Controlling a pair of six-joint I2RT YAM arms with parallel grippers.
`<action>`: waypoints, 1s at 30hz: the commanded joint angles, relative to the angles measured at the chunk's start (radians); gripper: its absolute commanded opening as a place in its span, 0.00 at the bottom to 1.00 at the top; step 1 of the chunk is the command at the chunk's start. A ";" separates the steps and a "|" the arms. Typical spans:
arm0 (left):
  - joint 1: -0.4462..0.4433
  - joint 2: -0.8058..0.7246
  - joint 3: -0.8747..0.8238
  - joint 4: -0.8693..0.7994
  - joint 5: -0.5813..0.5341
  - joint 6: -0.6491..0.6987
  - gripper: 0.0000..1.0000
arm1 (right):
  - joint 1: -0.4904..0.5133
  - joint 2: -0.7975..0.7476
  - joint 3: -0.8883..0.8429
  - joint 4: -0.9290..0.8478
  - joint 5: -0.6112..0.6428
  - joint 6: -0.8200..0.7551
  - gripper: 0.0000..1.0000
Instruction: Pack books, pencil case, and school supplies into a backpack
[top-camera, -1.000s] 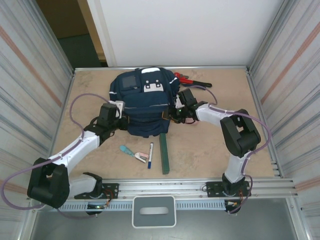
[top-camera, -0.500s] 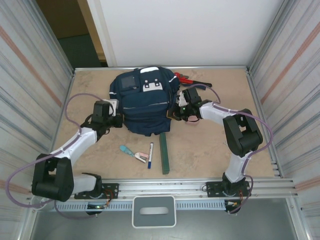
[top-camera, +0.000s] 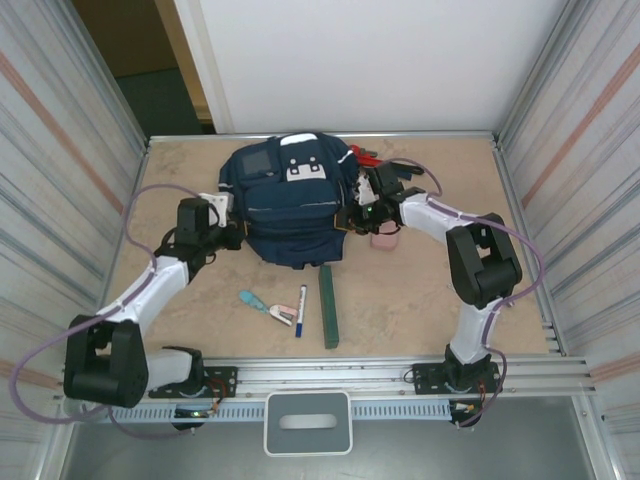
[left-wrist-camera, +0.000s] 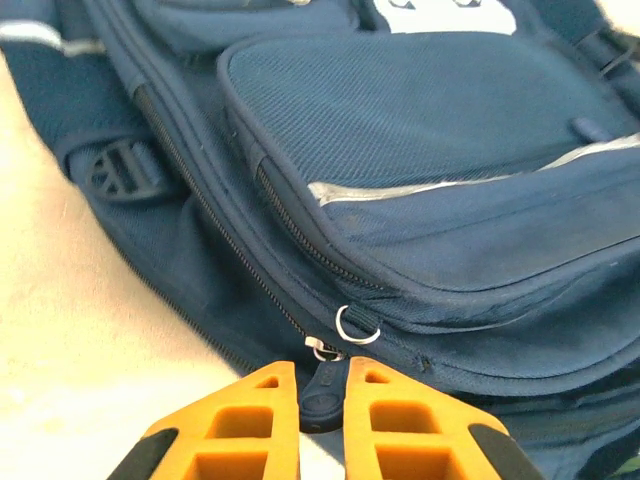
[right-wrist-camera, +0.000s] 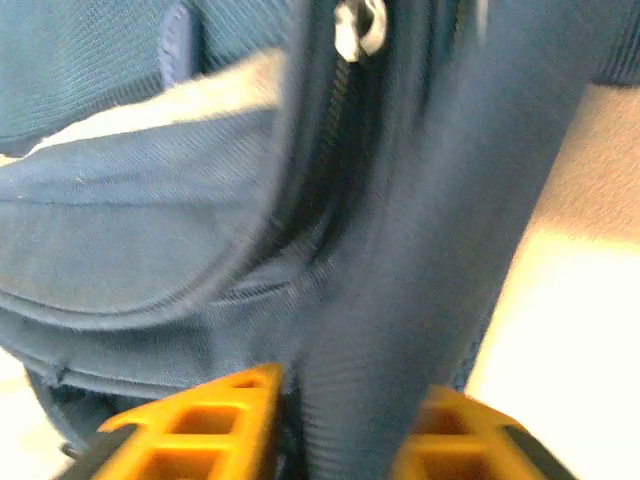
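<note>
We find left claw (left-wrist-camera: 321, 377) pinching the backpack (top-camera: 290, 205) zipper pull (left-wrist-camera: 323, 393), hauled leftward; right claw (right-wrist-camera: 345, 388) astride fabric, grip unclear; pencil case (top-camera: 384, 240) newly uncovered, unpacked

The backpack (top-camera: 290, 205) blocks mid-table; the table (top-camera: 430, 290) right of the green book (top-camera: 329, 306) appears open.

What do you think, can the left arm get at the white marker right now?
Probably yes, once it lets go. The marker lies uncovered on the table, on the near side of the backpack, but the left claw is shut on the zipper pull of that backpack.
</note>
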 joint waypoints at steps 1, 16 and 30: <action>-0.051 -0.082 -0.002 0.044 -0.003 0.012 0.00 | 0.005 0.008 0.096 -0.075 0.100 -0.062 0.40; -0.119 -0.082 0.075 0.051 0.026 0.122 0.00 | 0.268 -0.192 0.083 -0.037 0.499 -0.573 0.69; -0.119 -0.083 0.061 0.046 0.012 0.118 0.00 | 0.370 0.023 0.223 0.017 0.291 -0.634 0.53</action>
